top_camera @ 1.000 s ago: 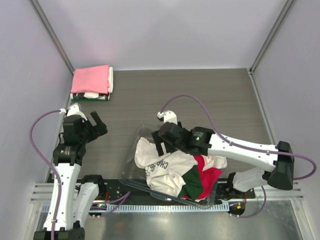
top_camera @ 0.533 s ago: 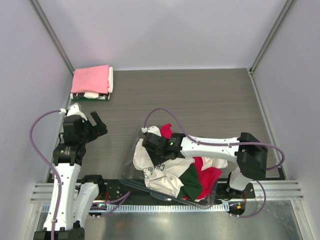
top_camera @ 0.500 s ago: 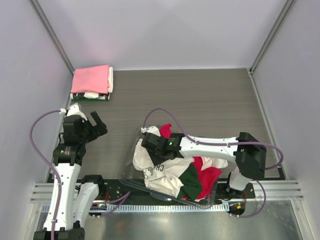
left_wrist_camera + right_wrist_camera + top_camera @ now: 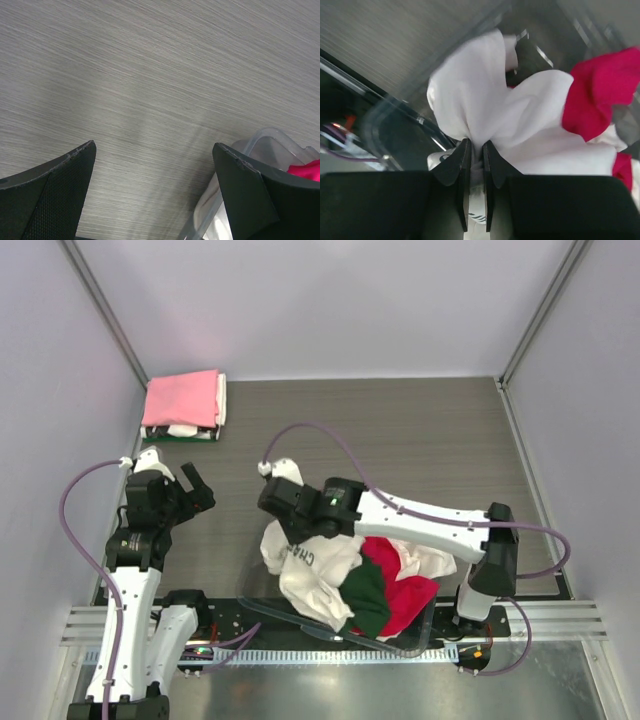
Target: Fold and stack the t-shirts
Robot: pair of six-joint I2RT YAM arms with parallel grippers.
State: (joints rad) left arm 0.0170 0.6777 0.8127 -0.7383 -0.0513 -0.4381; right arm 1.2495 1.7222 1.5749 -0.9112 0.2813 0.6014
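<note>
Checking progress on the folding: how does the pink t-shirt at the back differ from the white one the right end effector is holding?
The pink t-shirt is folded flat; the cream-white t-shirt is bunched and wrinkled. The pink one tops a pile, untouched; the cream-white one is pinched in the right end effector above the clear bin. The pink one shows no print; the cream-white one bears black lettering. Both are soft cloth.

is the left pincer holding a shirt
No, the left pincer is open above the table, with nothing between its fingers.
</note>
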